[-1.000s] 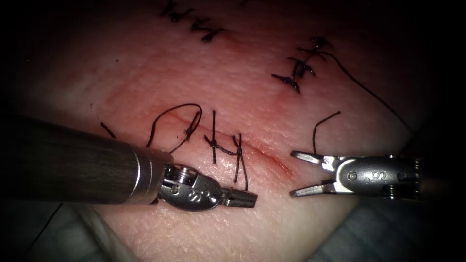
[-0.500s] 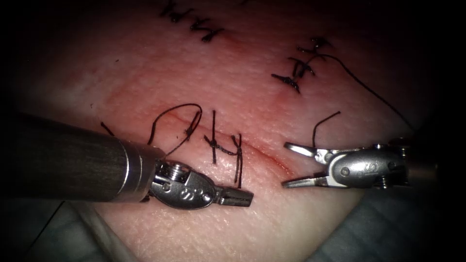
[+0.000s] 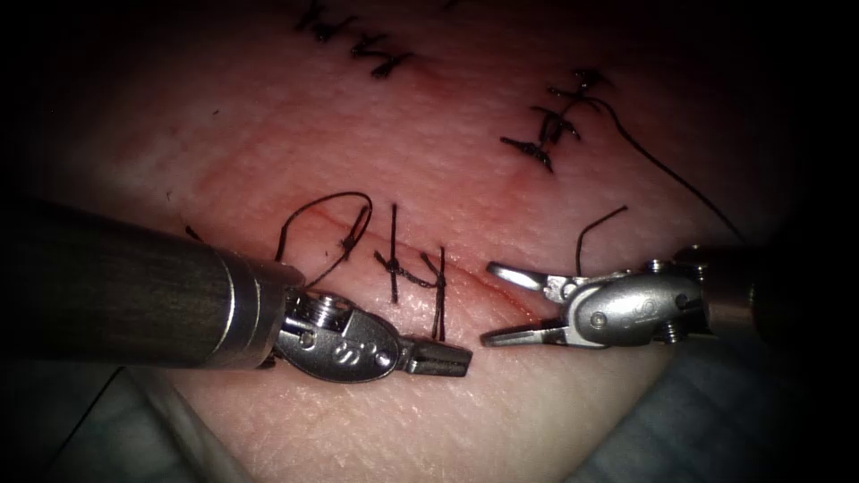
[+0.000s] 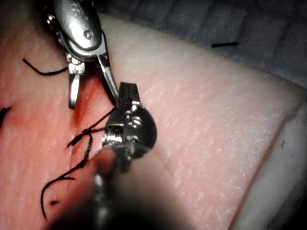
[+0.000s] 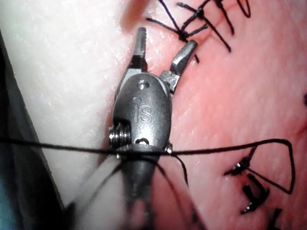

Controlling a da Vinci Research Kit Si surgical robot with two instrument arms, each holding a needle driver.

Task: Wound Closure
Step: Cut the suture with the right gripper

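Observation:
The cut (image 3: 488,288) runs slantwise across the tissue (image 3: 537,420), crossed by dark stitches (image 3: 394,255) with a knot (image 3: 391,264). My left tool (image 3: 438,358) lies at the cut's lower left, jaws shut. A stitch tail (image 3: 438,309) ends at their upper edge, and I cannot tell if it is pinched. My right tool (image 3: 489,304) reaches in from the right with its jaws wide open astride the cut's right end, holding nothing. The right wrist view has these open jaws (image 5: 162,47) just short of the knot (image 5: 182,34). The left wrist view has the shut tip (image 4: 127,93) beside the right tool's fingers (image 4: 109,81).
A thread loop (image 3: 322,210) lies left of the stitches. A short cut end of thread (image 3: 592,228) curls above the right tool. Two other sutured cuts (image 3: 550,125) (image 3: 358,40) lie farther back, with a long thread (image 3: 680,183) trailing right. Grey cloth (image 3: 716,429) borders the tissue.
The right tool has slid left toward the stitches, jaws staying open. The left tool has stayed nearly in place, still shut.

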